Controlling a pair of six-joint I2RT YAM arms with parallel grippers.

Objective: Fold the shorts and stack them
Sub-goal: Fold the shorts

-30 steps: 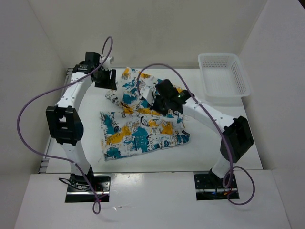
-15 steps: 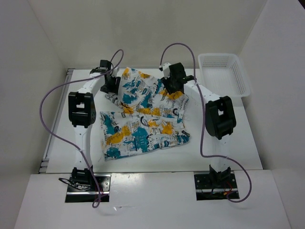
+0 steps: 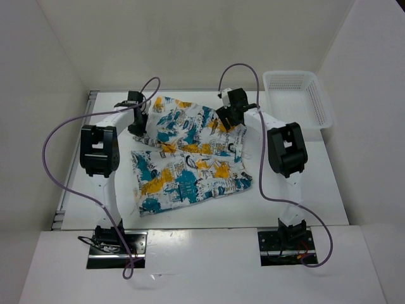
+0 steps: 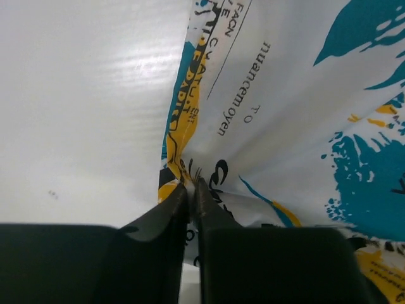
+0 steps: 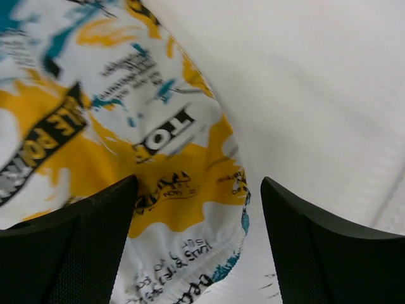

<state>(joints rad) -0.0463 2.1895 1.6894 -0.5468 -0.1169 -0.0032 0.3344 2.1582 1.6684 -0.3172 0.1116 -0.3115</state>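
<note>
Two pairs of printed shorts are lying on a white worktop point(image 3: 304, 183), seen from above. The near shorts point(image 3: 190, 180) are resting fairly flat in the middle. The far shorts point(image 3: 190, 123) are sitting rumpled behind them, and their front edge appears to be touching the near pair. A white lattice basket point(image 3: 297, 104) is standing well apart at the far right corner.

The left fingers point(image 4: 158, 221) are pressing together on the far shorts' left edge, pinching a thin bit of cloth right at the hem. The right fingers point(image 5: 82, 234) are hovering spread wide over a yellow-printed corner on the far shorts' right side, gripping nothing.

Judging from this, the far shorts are being readied for spreading or folding, with only one side secured.

Several things could be going wrong from here. The left pinch is catching very little fabric, so a firm pull may be sliding the hem out. It may also be holding just one layer, leaving the rest dragging behind. If the left arm is lifting before the right side is gripping, the cloth could be twisting and bunching. Because the two pairs seem to be touching, any drag may be pulling the flatter pair out of shape.
</note>
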